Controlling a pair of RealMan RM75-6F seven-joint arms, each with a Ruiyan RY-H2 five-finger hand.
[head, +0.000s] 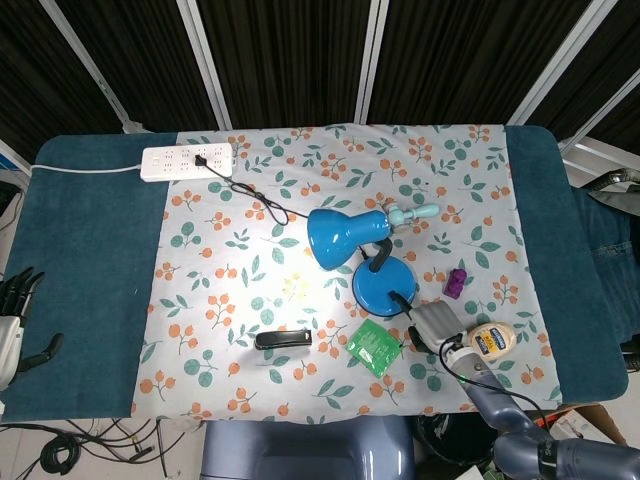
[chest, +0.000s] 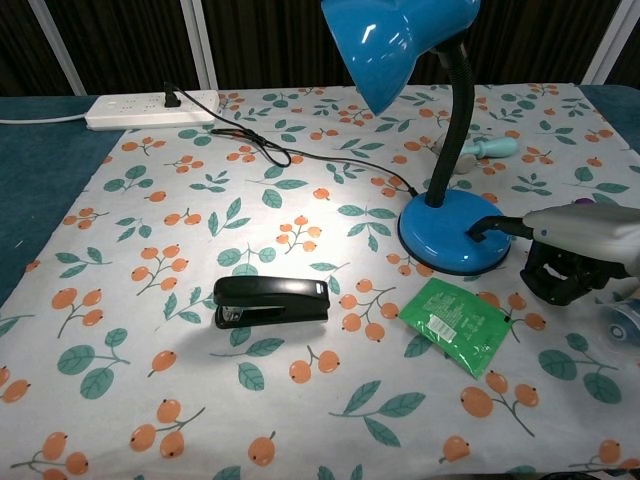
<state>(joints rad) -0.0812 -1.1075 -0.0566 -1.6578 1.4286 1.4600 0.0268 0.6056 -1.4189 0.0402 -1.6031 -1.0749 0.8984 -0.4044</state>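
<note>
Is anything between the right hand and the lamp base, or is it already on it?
Nothing visible stands between them. The right hand is at the near right edge of the lamp base, one finger reaching onto its rim. The green packet lies nearer, off that line.

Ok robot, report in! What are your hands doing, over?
Right hand at lamp base, one of its fingers touching it. Left hand idle at table edge, open. Green packet lies close by right hand.

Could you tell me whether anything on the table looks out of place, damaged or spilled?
Nothing stands out. The blue desk lamp stands upright and lit, its cord running to the power strip. The stapler and green packet lie flat, and nothing is spilled.
</note>
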